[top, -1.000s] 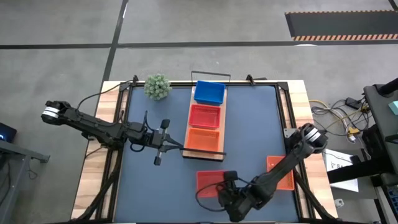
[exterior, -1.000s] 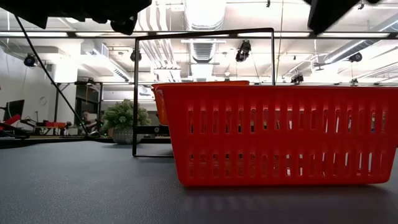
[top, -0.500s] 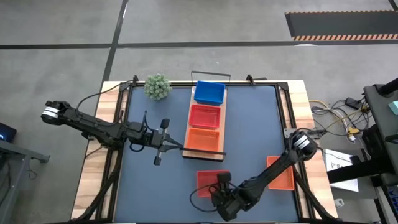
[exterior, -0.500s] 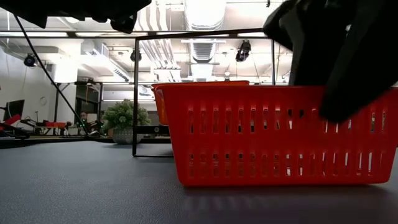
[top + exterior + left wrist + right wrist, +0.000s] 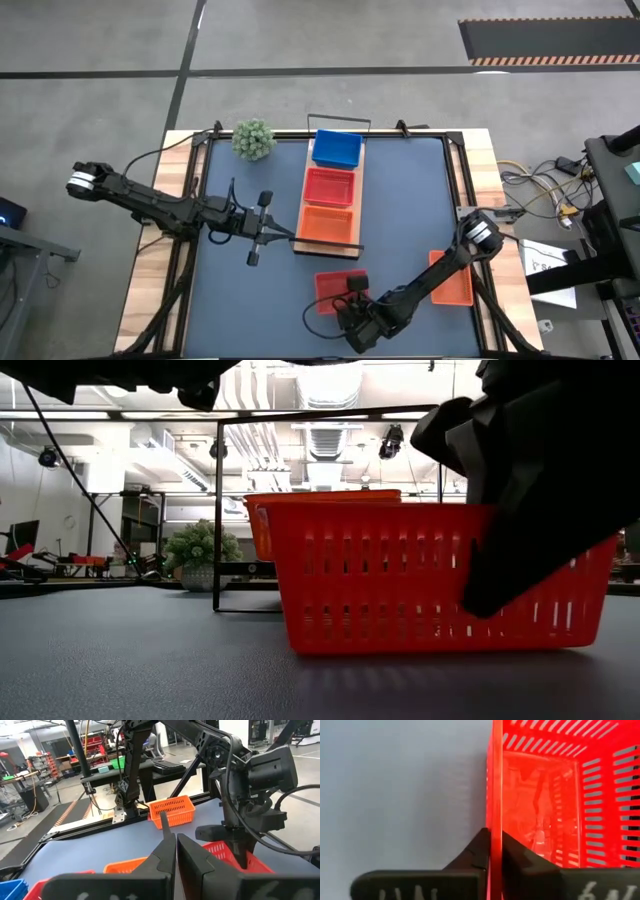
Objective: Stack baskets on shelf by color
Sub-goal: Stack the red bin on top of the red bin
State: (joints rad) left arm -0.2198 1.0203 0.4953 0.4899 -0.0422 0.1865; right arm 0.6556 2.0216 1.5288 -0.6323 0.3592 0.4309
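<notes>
A red basket (image 5: pixel 333 288) sits on the dark-blue mat near the table's front edge, and my right gripper (image 5: pixel 352 300) is shut on its wall. In the low view that gripper (image 5: pixel 500 560) covers the basket's right part (image 5: pixel 400 580). The light-wood shelf (image 5: pixel 360 160) holds a blue basket (image 5: pixel 336 148), a red one (image 5: pixel 329 186) and an orange one (image 5: pixel 326 223) in a row. Another orange basket (image 5: pixel 455 285) rests on the mat at the right. My left gripper (image 5: pixel 285 237) is shut, with nothing in it, just left of the shelf. My right gripper pinches the red basket's near side wall at its rim (image 5: pixel 491 820), one finger (image 5: pixel 475 852) outside the basket and the other inside. The fingers slant down from the table's near right. The basket's bottom is on the mat.
A fuzzy green plant ball (image 5: pixel 254 139) stands at the far left corner of the mat. Black wire rails (image 5: pixel 338 120) rise at the shelf's ends. Bare mat (image 5: pixel 410 200) lies right of the shelf.
My right gripper has come down toward the table's left onto the red basket and has shut on its wall. The basket has turned a little on the mat.
</notes>
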